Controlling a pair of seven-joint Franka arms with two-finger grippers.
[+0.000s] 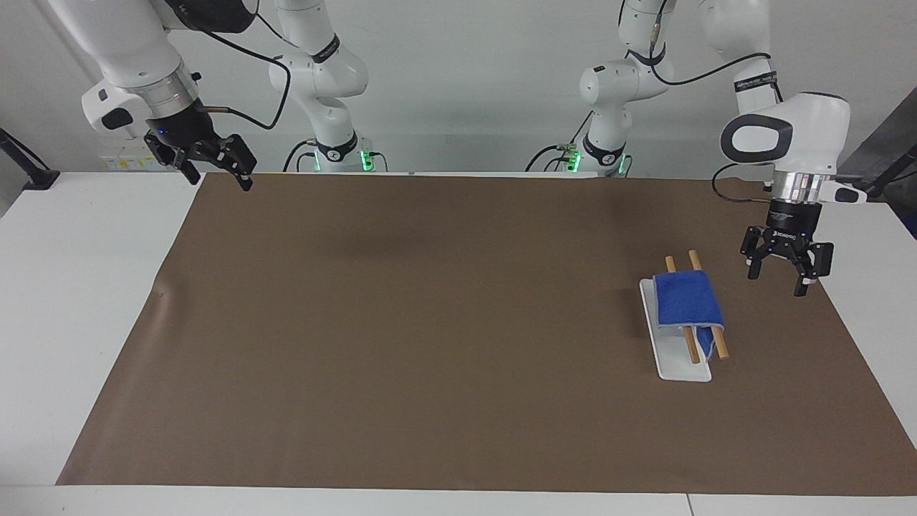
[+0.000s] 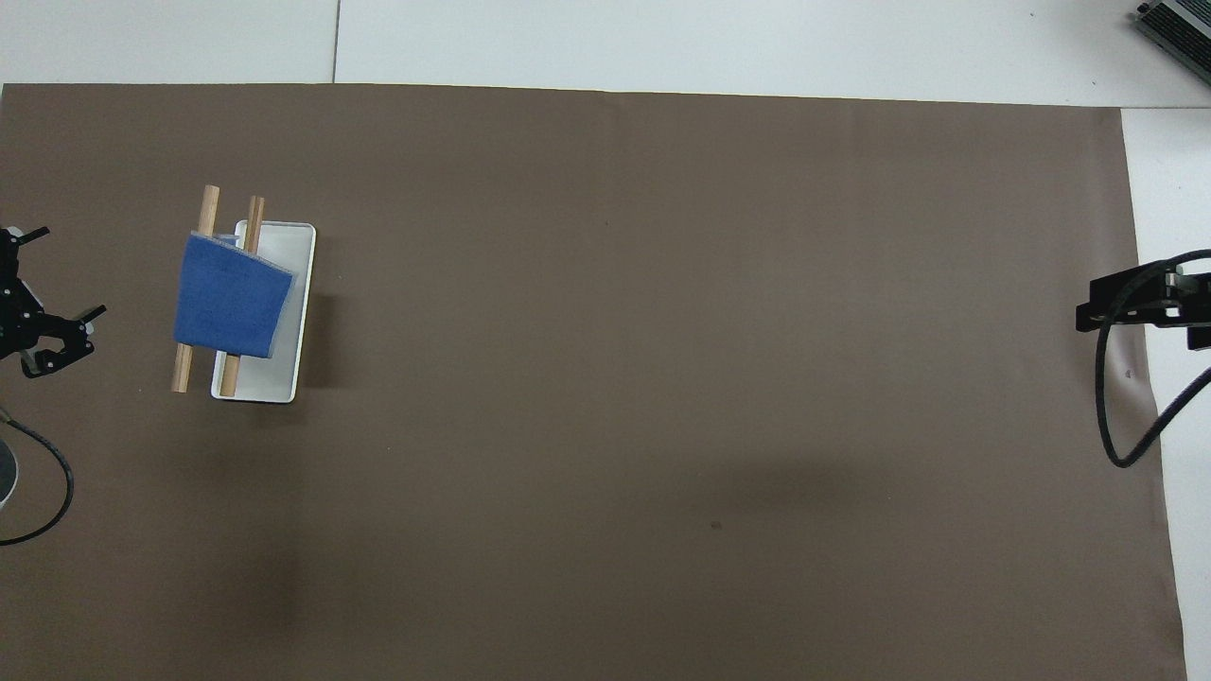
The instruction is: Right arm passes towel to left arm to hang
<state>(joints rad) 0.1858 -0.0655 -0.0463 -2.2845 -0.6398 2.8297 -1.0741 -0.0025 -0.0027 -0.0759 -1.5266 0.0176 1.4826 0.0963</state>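
Brown paper (image 1: 401,337) covers our desk (image 1: 79,301). Facing, we see the towel (image 1: 688,299) draped over the rack (image 1: 677,355), the left gripper (image 1: 786,276) spread beside it, the right gripper (image 1: 218,172) spread, waiting. Overhead, we see the towel (image 2: 230,307) across both rods (image 2: 180,364).

The brown mat (image 1: 430,330) on the bench lies bare across the middle and left of the facing frame, giving a pincer open passage. The only obstacle stands at right centre: a white rack (image 1: 677,351) with two wooden rods (image 1: 691,347), the towel (image 1: 688,301) draped over them. The left pincer (image 1: 786,276) hangs just beside it, fingers spread.
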